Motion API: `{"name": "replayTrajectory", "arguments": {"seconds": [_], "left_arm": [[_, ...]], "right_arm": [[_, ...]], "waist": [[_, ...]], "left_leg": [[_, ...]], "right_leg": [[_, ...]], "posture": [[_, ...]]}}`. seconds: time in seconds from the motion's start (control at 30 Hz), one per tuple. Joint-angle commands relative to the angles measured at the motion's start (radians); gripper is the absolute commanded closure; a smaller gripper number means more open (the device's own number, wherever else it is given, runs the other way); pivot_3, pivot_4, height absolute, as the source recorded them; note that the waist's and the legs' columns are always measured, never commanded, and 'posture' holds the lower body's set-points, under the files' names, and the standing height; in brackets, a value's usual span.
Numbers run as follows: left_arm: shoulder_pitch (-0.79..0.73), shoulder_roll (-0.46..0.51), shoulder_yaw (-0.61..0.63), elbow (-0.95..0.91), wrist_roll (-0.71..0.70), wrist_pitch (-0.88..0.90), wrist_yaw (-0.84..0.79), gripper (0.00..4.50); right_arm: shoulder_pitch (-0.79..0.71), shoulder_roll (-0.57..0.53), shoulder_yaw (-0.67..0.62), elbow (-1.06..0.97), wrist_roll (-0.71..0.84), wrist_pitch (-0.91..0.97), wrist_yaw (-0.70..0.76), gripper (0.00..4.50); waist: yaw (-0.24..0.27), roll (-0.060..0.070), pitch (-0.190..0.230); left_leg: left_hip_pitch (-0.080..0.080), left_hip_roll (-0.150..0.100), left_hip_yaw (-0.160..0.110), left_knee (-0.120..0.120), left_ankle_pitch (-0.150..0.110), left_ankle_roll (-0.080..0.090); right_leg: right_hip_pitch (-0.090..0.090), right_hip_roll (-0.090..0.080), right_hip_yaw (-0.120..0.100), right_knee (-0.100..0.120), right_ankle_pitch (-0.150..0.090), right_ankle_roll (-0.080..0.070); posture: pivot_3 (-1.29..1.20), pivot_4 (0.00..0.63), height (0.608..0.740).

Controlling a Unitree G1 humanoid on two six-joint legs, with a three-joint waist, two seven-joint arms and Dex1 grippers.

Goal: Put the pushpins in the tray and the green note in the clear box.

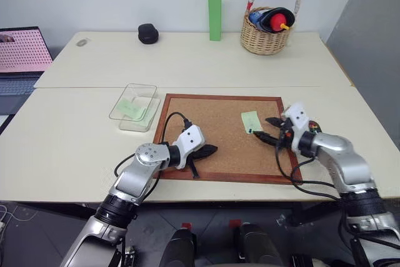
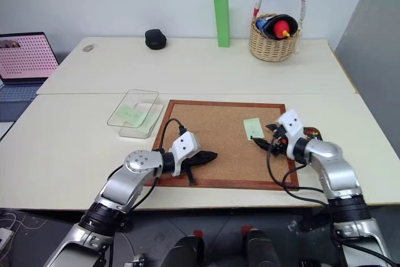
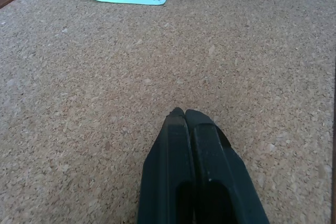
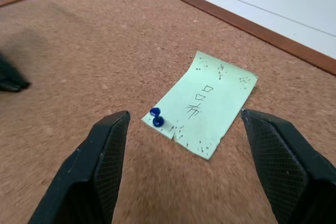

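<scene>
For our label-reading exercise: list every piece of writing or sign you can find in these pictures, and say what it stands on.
Green note pinned to the cork board by a blue pushpin: handwritten marks, roughly "口口" over a third character; not surely readable.
Laptop screen: pink dotted pattern, too small to read.
No other writing visible.

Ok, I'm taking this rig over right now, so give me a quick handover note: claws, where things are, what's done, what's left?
Left claw: shut, empty, over the cork board.
Right claw: open, empty, facing the green note on the board's right side.
A blue pushpin holds that note by one corner.
Clear box: left of the board, a green slip already inside.
Tray: behind the right arm, contents hidden.
Left: pull the pin, tray it, box the note.
</scene>
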Motion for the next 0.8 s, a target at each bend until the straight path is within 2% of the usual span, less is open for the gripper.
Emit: {"name": "replayTrajectory", "arguments": {"seconds": [0.03,0.1,0.2,0.73,0.8], "left_arm": [[0.042,0.012,-0.049,0.055,0.044,0.030,-0.011,4.50],[0.044,0.014,-0.049,0.054,0.044,0.030,-0.011,4.50],[0.044,0.014,-0.049,0.054,0.045,0.031,-0.011,4.50],[0.048,0.018,-0.049,0.050,0.046,0.031,-0.011,4.50],[0.047,0.018,-0.049,0.052,0.045,0.031,-0.011,4.50]], "right_arm": [[-0.028,0.020,0.012,0.016,-0.024,-0.048,-0.006,0.93],[-0.036,0.032,0.017,0.037,-0.035,-0.060,-0.006,0.93],[-0.050,0.046,0.022,0.067,-0.045,-0.076,-0.007,1.37],[-0.058,0.040,0.000,0.072,-0.045,-0.091,0.025,4.46],[-0.053,0.035,-0.001,0.051,-0.037,-0.087,0.038,4.49]], "waist": [[0.000,0.000,0.000],[0.000,0.000,0.000],[0.000,0.000,0.000],[0.000,0.000,0.000],[0.000,0.000,0.000]], "left_leg": [[0.000,0.000,0.000,0.000,0.000,0.000],[0.000,0.000,0.000,0.000,0.000,0.000],[0.000,0.000,0.000,0.000,0.000,0.000],[0.000,0.000,0.000,0.000,0.000,0.000],[0.000,0.000,0.000,0.000,0.000,0.000]], "right_leg": [[0.000,0.000,0.000,0.000,0.000,0.000],[0.000,0.000,0.000,0.000,0.000,0.000],[0.000,0.000,0.000,0.000,0.000,0.000],[0.000,0.000,0.000,0.000,0.000,0.000],[0.000,0.000,0.000,0.000,0.000,0.000]], "posture": [[0.00,0.150,0.740],[0.00,0.150,0.740],[0.00,0.150,0.740],[0.00,0.150,0.740],[0.00,0.150,0.740]]}}
